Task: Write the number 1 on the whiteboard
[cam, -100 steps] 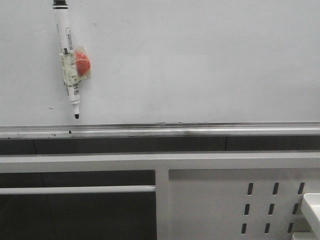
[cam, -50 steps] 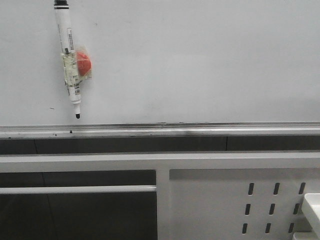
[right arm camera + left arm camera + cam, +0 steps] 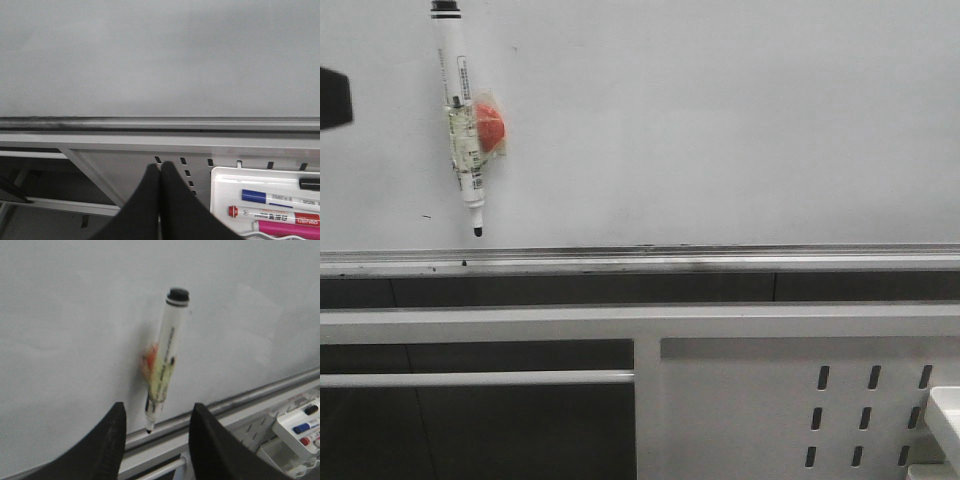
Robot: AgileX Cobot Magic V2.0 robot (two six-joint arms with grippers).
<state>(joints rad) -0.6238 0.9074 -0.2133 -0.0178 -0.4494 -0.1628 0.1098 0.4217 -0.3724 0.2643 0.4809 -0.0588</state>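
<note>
Clearly, no number 1 is on the whiteboard (image 3: 720,130) yet; we see only tiny specks near its silver tray rail (image 3: 720,258). The marker pen (image 3: 460,120) hangs tip down against the board's left part, held there, as far as we can tell, by an orange-red lump (image 3: 488,127) taped to its barrel (probably a magnet).

Our left gripper (image 3: 154,437) has its jaws apart, well short of the pen, which sits framed between the 2 fingers (image 3: 107,440) in the left wrist view. Our right gripper (image 3: 161,200) has its jaws together and empty, low by the perforated panel (image 3: 150,170) and a tray of spare markers (image 3: 280,197).

We judge the pen light, rigid and smooth, so it may twist or slip in a loose pinch. We would grip the bare upper barrel, between the black cap end (image 3: 178,294) and the taped lump, clear of the tape. It should peel off the board with a modest pull, though the fit is unclear.
</note>
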